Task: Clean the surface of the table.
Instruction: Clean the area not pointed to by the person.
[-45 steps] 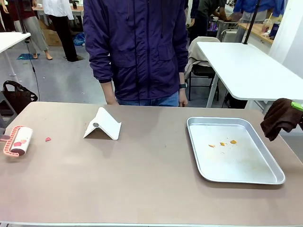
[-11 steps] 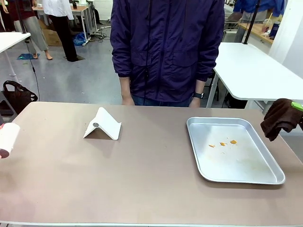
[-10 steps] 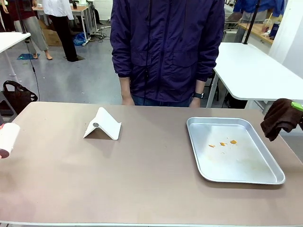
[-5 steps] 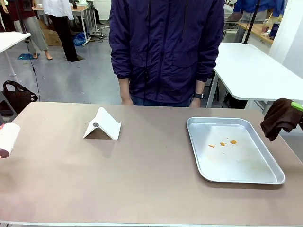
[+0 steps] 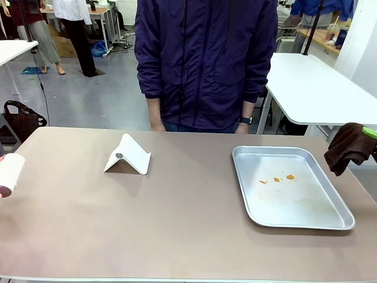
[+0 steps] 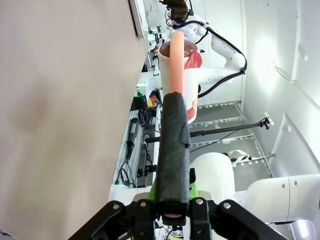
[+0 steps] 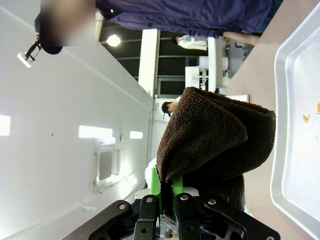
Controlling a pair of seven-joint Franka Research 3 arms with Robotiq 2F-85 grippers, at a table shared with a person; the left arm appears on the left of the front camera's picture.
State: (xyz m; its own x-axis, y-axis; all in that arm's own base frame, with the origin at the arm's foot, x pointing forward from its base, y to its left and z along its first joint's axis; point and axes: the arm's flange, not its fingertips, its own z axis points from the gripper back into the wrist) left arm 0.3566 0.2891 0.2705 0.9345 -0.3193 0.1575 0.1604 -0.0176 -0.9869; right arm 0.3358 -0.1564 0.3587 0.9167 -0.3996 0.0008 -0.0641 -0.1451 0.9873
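Both tools gripped at the edges, red scrap already off the worktop.
The left hand [image 6: 172, 194] is clamped on the black handle of the lint roller [image 5: 8, 172] at the left edge; the right hand [image 7: 166, 195] pinches a brown cloth [image 5: 349, 147] at the right edge. Between them the worktop [image 5: 177, 218] carries a white stand [image 5: 128, 155] and a metal tray [image 5: 293, 223] with orange crumbs [image 5: 277, 178]. Fine scraps may be too small to see here, so lay the tool flat and sweep in overlapping strokes, wiping the crumbs in the tray with the cloth.
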